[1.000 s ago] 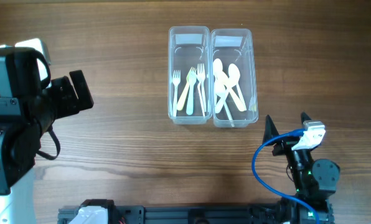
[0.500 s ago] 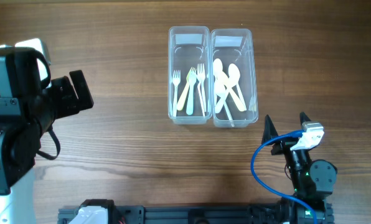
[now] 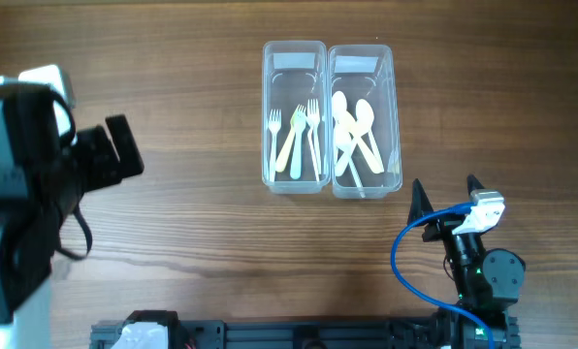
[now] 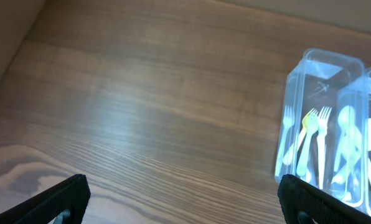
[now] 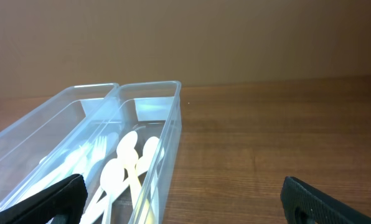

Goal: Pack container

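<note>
Two clear plastic containers stand side by side at the table's back middle. The left container (image 3: 294,58) holds several white forks (image 3: 297,141). The right container (image 3: 362,58) holds several white spoons (image 3: 355,136). Both show in the left wrist view (image 4: 325,68) and the right wrist view (image 5: 167,118). My left gripper (image 4: 184,199) is open and empty at the far left, high above the table. My right gripper (image 3: 446,194) is open and empty just in front of the spoon container's right corner.
The wooden table (image 3: 173,194) stretches around the containers. The left arm's body (image 3: 27,174) fills the left edge of the overhead view. A blue cable (image 3: 405,262) loops by the right arm's base at the front right.
The left arm has shifted slightly at the left edge. The right arm and the containers have not moved.
</note>
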`<state>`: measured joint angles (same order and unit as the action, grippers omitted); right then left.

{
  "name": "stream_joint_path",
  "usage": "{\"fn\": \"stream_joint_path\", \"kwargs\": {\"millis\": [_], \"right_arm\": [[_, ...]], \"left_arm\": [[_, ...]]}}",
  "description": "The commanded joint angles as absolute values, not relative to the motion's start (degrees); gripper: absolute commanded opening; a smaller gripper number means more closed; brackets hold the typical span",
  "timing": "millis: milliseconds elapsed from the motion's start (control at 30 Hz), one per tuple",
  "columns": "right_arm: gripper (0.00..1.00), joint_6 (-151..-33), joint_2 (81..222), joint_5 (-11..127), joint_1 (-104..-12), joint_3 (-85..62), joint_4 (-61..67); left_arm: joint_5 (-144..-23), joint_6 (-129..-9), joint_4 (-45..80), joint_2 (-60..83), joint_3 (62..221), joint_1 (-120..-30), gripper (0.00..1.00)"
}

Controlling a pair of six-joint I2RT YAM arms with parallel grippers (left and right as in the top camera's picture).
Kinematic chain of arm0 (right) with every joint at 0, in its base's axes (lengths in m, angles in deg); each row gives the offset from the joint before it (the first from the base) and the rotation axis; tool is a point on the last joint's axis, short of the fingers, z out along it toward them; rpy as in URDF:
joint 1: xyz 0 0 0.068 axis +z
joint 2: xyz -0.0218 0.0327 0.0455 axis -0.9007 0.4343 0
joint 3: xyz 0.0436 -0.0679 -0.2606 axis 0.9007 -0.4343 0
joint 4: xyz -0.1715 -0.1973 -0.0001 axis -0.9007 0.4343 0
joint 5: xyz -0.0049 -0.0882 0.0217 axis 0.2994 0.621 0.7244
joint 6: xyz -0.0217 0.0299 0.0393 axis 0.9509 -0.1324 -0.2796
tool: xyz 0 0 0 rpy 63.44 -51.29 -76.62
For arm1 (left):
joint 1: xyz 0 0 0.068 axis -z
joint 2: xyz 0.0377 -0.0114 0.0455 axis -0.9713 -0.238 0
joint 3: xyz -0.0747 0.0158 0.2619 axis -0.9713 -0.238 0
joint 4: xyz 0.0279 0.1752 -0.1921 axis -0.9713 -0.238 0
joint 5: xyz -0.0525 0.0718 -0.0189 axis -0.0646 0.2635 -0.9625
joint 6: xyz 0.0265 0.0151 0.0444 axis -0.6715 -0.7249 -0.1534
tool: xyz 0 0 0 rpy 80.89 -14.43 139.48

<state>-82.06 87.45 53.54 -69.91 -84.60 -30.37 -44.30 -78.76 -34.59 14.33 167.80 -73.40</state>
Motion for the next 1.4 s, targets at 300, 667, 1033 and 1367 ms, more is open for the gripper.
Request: {"fn": "stream_joint_path", "kwargs": {"millis": [300, 667, 1033, 1367], "right_arm": [[1.0, -83.22, 86.57, 54.5, -69.56, -85.15, -30.87], [1.0, -83.22, 86.57, 54.5, -69.56, -85.15, -30.87], [1.0, -83.24, 86.57, 54.5, -69.56, -85.15, -30.87], [1.0, -83.2, 86.57, 54.5, -69.56, -85.15, -30.87]], "left_arm": [[-47.31, -79.07, -0.41, 43.81, 133.31, -73.86, 1.0], [-54.7, -79.04, 34.69, 73.71, 77.05, -73.86, 1.0], [-54.0, -79.11, 34.82, 82.61, 66.58, -73.91, 1.0], [-54.04, -79.09, 34.82, 82.56, 66.58, -73.91, 1.0]]}}
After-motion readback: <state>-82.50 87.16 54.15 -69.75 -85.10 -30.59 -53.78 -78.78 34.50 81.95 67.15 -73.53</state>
